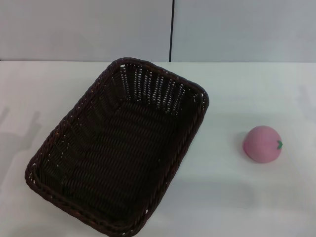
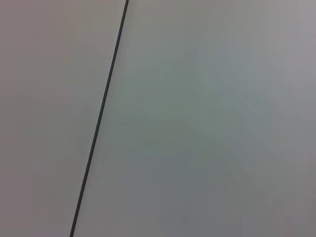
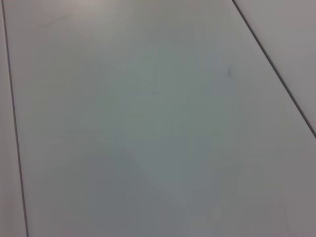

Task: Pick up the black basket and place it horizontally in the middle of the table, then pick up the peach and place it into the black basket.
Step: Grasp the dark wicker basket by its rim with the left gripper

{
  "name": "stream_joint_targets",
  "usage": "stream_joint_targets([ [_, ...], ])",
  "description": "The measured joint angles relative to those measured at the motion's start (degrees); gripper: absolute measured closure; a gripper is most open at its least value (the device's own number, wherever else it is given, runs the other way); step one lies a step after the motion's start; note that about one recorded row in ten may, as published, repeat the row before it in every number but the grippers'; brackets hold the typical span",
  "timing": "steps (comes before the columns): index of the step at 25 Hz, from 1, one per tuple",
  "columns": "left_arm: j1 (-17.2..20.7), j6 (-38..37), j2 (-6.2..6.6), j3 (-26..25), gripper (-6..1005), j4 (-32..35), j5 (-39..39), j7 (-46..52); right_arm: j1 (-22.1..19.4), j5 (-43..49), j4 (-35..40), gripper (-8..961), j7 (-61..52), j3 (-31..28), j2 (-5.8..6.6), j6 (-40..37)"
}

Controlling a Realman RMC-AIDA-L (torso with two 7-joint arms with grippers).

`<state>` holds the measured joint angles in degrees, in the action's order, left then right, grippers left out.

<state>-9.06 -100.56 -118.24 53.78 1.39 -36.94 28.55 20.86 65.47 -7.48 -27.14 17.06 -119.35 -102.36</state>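
Left pincer open going by its shadow, right pincer state cannot tell, both themselves unseen; only head view shows black basket, peach.

Both end effectors out of view

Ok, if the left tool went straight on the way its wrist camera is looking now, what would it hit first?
Probably the grey wall panel, the only thing its wrist view shows, crossed by a dark seam. Its distance is unclear. The tool itself is out of view, and neither the basket nor the peach lies in that line.
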Motion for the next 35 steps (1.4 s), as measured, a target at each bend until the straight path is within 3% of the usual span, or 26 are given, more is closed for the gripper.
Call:
stream_joint_targets([
  [9, -0.1, -0.2, -0.08, 0.5, 205, 0.0, -0.5, -1.1, -0.3, 0.0, -0.2, 234, -2.0, 0.0, -0.07, 0.0],
  [16, 0.7, 0.1, 0.64, 1.7, 211, 3.3, -1.4, 1.5, -0.3, 0.0, -0.2, 239, -2.9, -0.3, -0.08, -0.3],
  [19, 1.3, 0.9, 2.06, 3.4, 214, 5.2, -1.5, 4.5, -0.2, 0.0, -0.2, 241, -3.1, -0.4, -0.04, -0.3],
  [24, 2.2, 3.1, 6.39, 5.0, 218, 10.0, -5.2, 14.0, -0.4, -0.2, -0.2, 245, -3.1, -0.4, -0.08, -1.2],
  [27, 3.6, 6.8, 9.33, 4.5, 220, 18.7, -12.3, 24.4, -0.5, -0.4, -0.2, 247, -3.2, -0.4, -0.11, -1.8],
  [30, 5.5, 10.8, 10.61, 3.6, 223, 29.2, -18.2, 32.9, -0.6, -0.4, -0.1, 249, -3.7, -0.6, -0.07, -2.6],
  [31, 6.3, 12.7, 10.77, 2.7, 224, 33.7, -21.2, 37.0, -0.7, -0.4, -0.1, 250, -3.8, -0.6, -0.03, -2.8],
  [32, 6.3, 12.7, 10.77, 2.7, 225, 33.7, -21.2, 37.0, -0.7, -0.4, 0.0, 250, -3.9, -0.6, -0.01, -3.0],
  [35, 7.6, 15.6, 10.21, -4.0, 227, 50.5, -35.5, 51.5, -0.9, -0.5, 0.1, 252, -3.9, -0.6, 0.03, -3.4],
])
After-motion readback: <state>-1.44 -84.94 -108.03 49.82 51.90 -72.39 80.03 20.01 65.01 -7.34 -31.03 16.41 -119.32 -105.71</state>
